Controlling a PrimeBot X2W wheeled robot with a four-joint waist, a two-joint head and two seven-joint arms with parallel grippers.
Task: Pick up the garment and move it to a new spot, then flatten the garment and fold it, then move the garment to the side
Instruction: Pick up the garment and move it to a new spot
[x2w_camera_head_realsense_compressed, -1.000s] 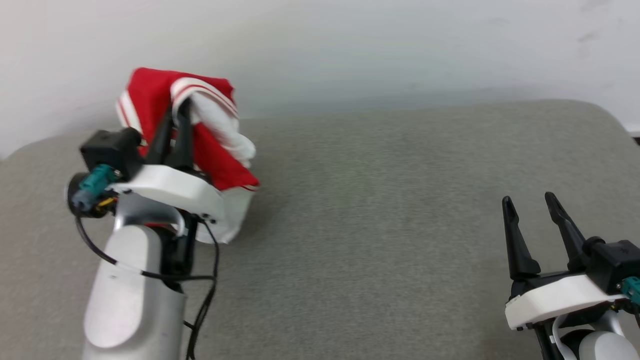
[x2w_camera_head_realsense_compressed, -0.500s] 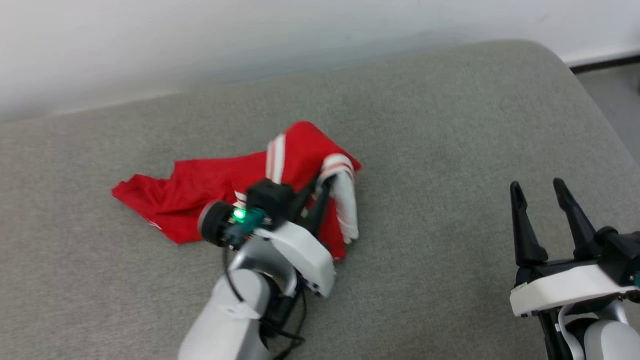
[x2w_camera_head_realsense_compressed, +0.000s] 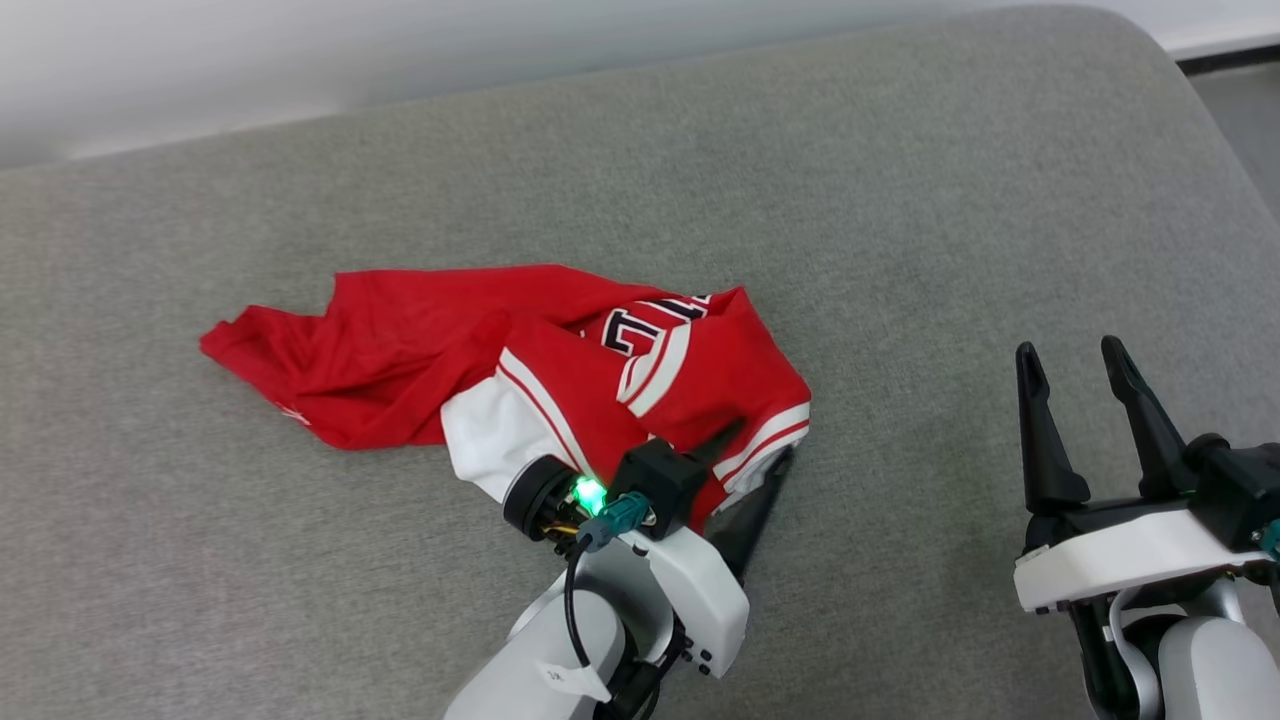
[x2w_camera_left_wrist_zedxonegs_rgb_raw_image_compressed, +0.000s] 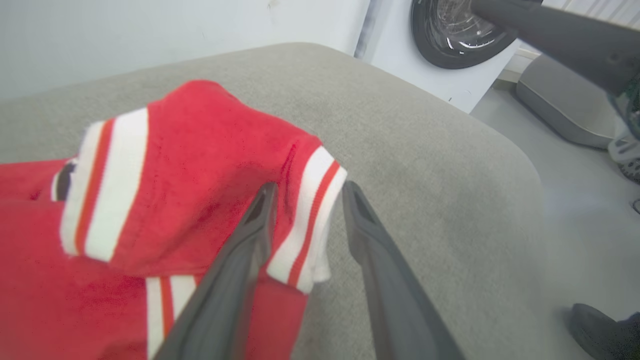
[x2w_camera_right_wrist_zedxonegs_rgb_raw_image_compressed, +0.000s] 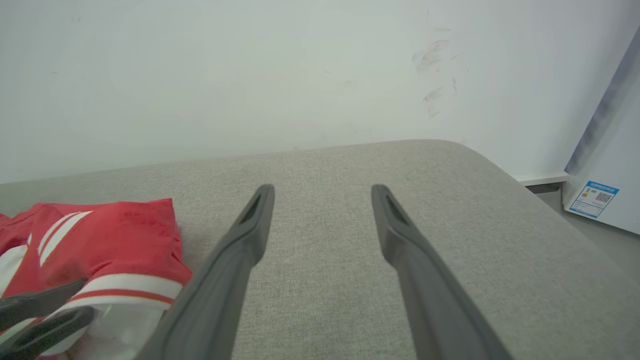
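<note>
**Item 1. Garment (x2w_camera_head_realsense_compressed: 400, 340), count: one.** Red shirt with red-and-white striped trim. It lies crumpled on the grey upholstered surface (x2w_camera_head_realsense_compressed: 900, 200), left of centre in the head view, spread from a red corner at the far left to a bunched, striped edge at the right. One white sleeve (x2w_camera_head_realsense_compressed: 490, 430) shows at the near side. Part of the black, white-outlined lettering (x2w_camera_head_realsense_compressed: 640, 325) shows on an upper fold, though too little to read. The left wrist view (x2w_camera_left_wrist_zedxonegs_rgb_raw_image_compressed: 200, 150) and the right wrist view (x2w_camera_right_wrist_zedxonegs_rgb_raw_image_compressed: 115, 240) also show it.

**Item 2. Left gripper (x2w_camera_head_realsense_compressed: 760, 442), count: one, two dark fingers.** It sits at the garment's near right edge. Its jaws are parted to a middling gap. In its own wrist view (x2w_camera_left_wrist_zedxonegs_rgb_raw_image_compressed: 310, 186) the striped hem lies between the fingers. The hem touches the left finger and stands clear of the right one, so it is not pinched. One green light (x2w_camera_head_realsense_compressed: 588, 493) glows on the wrist.

**Item 3. Right gripper (x2w_camera_head_realsense_compressed: 1068, 348), count: one, two dark fingers.** It is at the lower right, well apart from the garment. Its jaws are wide and empty over bare grey fabric (x2w_camera_right_wrist_zedxonegs_rgb_raw_image_compressed: 324, 189).

**Item 4. Surroundings.**
- One pale wall (x2w_camera_right_wrist_zedxonegs_rgb_raw_image_compressed: 250, 75) stands behind the surface.
- One white washing machine (x2w_camera_left_wrist_zedxonegs_rgb_raw_image_compressed: 450, 75) with a round dark door stands beyond the surface's rounded corner.
- One blue-and-white label (x2w_camera_right_wrist_zedxonegs_rgb_raw_image_compressed: 592, 197) is on a white panel.
</note>
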